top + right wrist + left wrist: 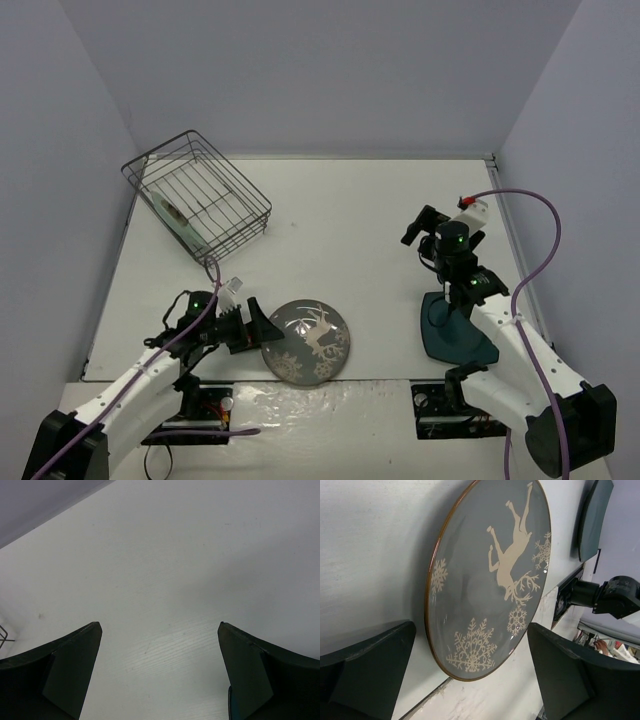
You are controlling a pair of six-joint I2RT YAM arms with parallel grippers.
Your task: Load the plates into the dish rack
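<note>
A glossy grey plate (pixel 308 340) with a white deer and snowflakes lies flat near the table's front edge. My left gripper (pixel 265 325) stands open just left of it. In the left wrist view the grey plate (pixel 490 575) fills the space ahead, and its near rim lies between the spread fingers of the left gripper (pixel 471 626) without touching them. A pale mint plate (pixel 180 222) leans inside the dark wire dish rack (pixel 200 190) at the back left. The dark teal plate (pixel 455 335) lies under my right arm. My right gripper (pixel 415 226) hangs open over bare table (pixel 160 555), holding nothing.
The white table (pixel 340 230) is walled on three sides by pale panels. The teal plate (pixel 594 515) and the right arm's base mount (pixel 605 597) lie to the right of the grey plate. A bit of rack wire (pixel 4 635) shows at the right wrist view's left edge.
</note>
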